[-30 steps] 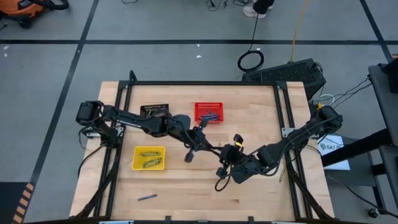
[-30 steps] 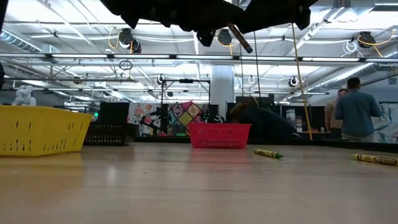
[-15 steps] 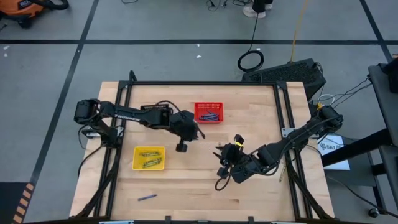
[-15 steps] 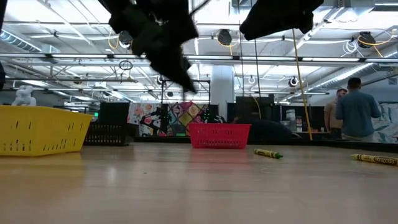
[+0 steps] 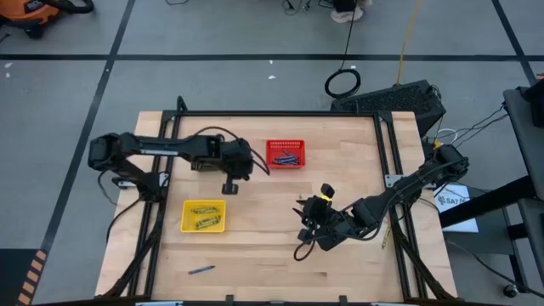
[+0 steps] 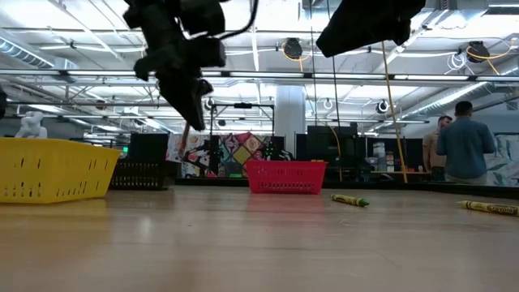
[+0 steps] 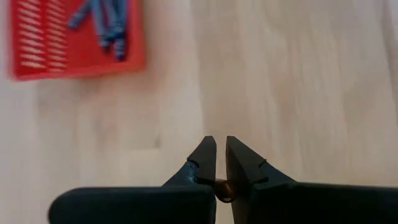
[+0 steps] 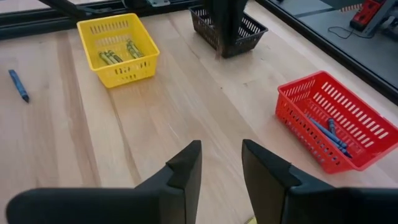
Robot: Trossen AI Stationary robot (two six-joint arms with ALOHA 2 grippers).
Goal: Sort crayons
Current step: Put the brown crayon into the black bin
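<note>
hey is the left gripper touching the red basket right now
Apart. The high view shows the left gripper hanging over bare wood, with a clear strip of table between it and the red basket; its wrist view also shows the basket well ahead of the fingertips.

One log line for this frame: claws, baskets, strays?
left claw: shut on brown crayon, near black basket | right claw: open, idle | blue stray
</note>
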